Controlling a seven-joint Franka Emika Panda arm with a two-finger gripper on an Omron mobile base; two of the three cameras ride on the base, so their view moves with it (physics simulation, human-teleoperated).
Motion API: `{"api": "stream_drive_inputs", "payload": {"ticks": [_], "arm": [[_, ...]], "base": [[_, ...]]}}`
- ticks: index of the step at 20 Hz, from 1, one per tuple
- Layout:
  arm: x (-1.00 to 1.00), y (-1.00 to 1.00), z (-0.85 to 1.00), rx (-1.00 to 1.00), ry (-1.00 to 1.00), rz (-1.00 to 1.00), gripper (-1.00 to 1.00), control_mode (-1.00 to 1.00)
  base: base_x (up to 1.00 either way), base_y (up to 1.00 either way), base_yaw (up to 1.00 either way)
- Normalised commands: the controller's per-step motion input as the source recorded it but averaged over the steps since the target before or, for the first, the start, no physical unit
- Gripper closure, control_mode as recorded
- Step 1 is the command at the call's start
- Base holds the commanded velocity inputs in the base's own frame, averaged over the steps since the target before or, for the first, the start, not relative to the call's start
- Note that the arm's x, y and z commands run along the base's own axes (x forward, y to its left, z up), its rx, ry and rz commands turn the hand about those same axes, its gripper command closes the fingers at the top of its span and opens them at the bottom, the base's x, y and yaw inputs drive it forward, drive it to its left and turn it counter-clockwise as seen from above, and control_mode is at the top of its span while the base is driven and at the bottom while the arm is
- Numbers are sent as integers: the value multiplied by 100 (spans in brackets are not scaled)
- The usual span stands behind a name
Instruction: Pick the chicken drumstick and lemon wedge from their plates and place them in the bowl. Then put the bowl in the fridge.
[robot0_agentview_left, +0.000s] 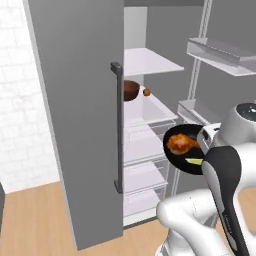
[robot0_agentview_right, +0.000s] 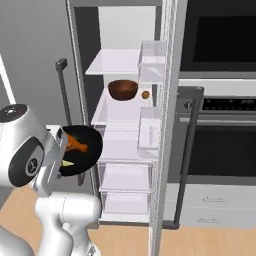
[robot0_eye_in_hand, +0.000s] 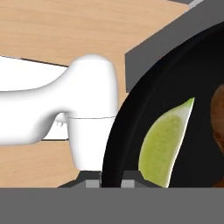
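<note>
Both claw (robot0_eye_in_hand: 111, 178) fingers pinch the black bowl's (robot0_eye_in_hand: 131, 109) rim, lemon wedge (robot0_eye_in_hand: 168, 142) and drumstick (robot0_agentview_left: 180, 144) inside.

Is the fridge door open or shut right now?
Open. The fridge door is swung wide, so the white shelves show, with a brown bowl on one.

Contents by count: 1 fridge (robot0_agentview_right: 120, 60) with 2 dark vertical door handles (robot0_agentview_left: 118, 127); 1 black bowl (robot0_agentview_left: 176, 156) containing 1 chicken drumstick (robot0_agentview_left: 180, 144) and 1 lemon wedge (robot0_eye_in_hand: 168, 142). On the fridge shelf: 1 small brown bowl (robot0_agentview_right: 123, 89) and 1 small round brown item (robot0_agentview_right: 145, 94). Beside the fridge: 1 black-fronted wall oven (robot0_agentview_right: 220, 40).
</note>
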Motion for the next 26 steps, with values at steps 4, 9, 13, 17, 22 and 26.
{"api": "stream_drive_inputs", "payload": {"ticks": [4,9,13,17,22,26], "arm": [[0,0,0,0,0,0,100,100],[0,0,0,0,0,0,100,100],[0,0,0,0,0,0,100,100],[0,0,0,0,0,0,100,100],[7,0,-2,0,0,0,100,-100],[89,0,-9,-2,0,1,100,-100]], "base": [[65,-32,0],[83,4,0],[50,-9,0],[5,-15,0],[2,0,1],[0,0,0]]}}
